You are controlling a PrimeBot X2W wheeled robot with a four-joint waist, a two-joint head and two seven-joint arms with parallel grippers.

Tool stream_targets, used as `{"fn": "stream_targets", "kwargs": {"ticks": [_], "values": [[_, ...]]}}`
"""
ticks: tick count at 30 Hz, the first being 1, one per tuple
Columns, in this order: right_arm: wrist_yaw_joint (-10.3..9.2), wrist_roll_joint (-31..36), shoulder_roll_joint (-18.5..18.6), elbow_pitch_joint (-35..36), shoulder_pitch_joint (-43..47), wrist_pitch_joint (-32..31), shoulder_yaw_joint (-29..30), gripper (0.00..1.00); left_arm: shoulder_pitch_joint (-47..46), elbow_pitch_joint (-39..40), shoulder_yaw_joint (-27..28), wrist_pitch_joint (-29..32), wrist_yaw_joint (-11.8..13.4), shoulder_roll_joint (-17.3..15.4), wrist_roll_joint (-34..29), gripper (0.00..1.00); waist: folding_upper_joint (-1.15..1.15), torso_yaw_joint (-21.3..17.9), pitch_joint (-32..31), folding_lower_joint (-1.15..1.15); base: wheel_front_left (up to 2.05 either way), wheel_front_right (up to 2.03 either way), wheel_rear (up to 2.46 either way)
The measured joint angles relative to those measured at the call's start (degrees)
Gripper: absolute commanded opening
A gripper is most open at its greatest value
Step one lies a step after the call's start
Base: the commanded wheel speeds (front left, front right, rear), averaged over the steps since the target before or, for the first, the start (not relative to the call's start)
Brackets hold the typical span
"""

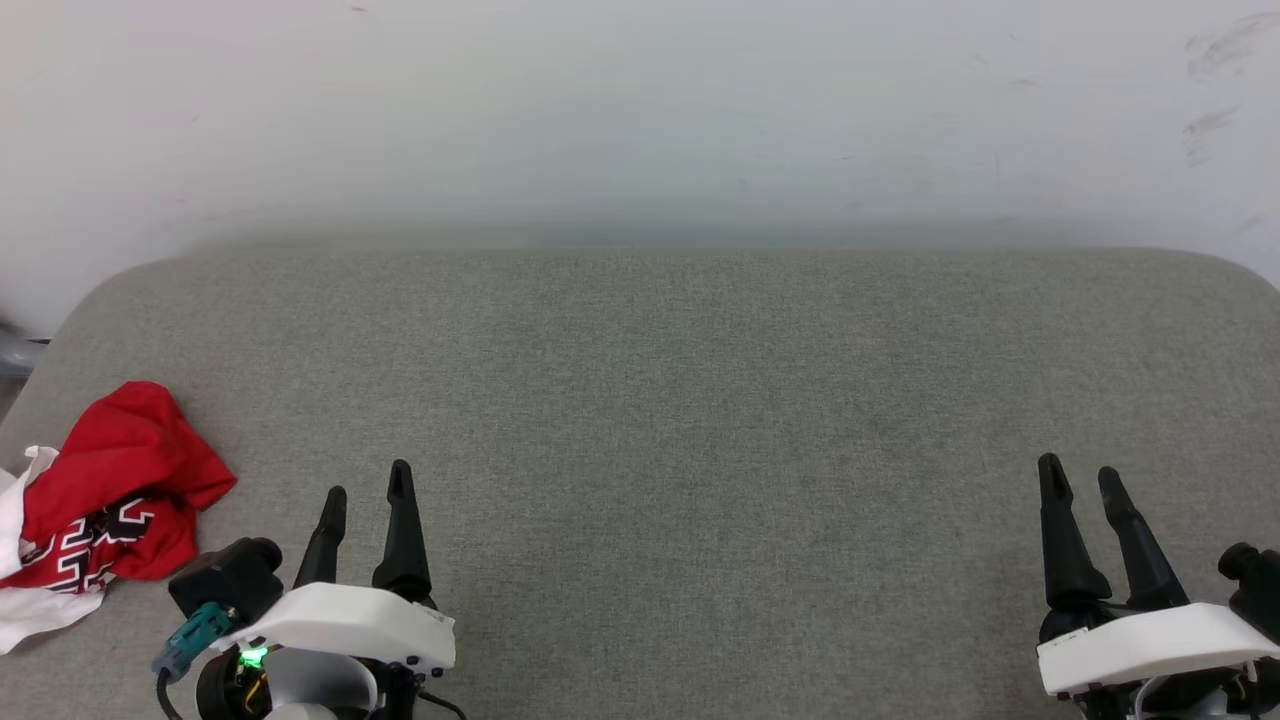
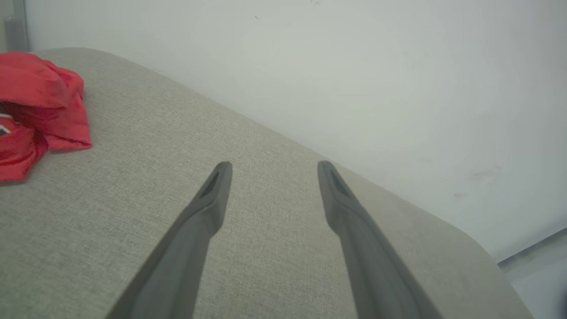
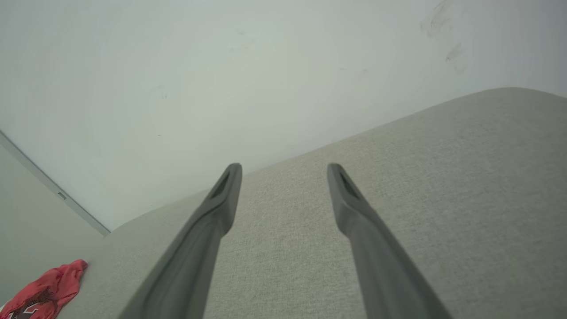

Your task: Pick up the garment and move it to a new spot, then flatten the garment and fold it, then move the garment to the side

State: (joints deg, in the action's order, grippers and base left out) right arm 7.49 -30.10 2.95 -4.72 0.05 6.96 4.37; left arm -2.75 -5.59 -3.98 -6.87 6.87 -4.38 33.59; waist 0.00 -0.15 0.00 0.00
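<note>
The garment (image 1: pixel 110 480) lies crumpled in a heap at the far left edge of the grey padded surface (image 1: pixel 660 400), red with white parts and black lettering showing. Its red folds appear at the upper left of the left wrist view (image 2: pixel 40 102) and, small, at the bottom left of the right wrist view (image 3: pixel 48 290). My left gripper (image 1: pixel 365 482) hovers well above the surface just right of the heap, open and holding nothing (image 2: pixel 270 166). My right gripper (image 1: pixel 1080 472) stands open and empty near the front right (image 3: pixel 284 167).
A pale wall (image 1: pixel 640 110) runs behind the padded surface, which has rounded back corners. A grey metal part (image 1: pixel 15 352) sticks out past the left edge.
</note>
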Motion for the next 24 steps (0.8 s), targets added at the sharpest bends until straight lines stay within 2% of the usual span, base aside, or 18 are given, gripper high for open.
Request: {"fn": "stream_targets", "kwargs": {"ticks": [24], "values": [[0.01,14.71,0.0,2.2,1.07,3.41,-0.15,1.0,0.49,1.35,-3.96,-3.52,1.76,-0.94,-13.07,1.0,0.0,0.09,-0.22,0.0,0.0,0.0,0.0]]}}
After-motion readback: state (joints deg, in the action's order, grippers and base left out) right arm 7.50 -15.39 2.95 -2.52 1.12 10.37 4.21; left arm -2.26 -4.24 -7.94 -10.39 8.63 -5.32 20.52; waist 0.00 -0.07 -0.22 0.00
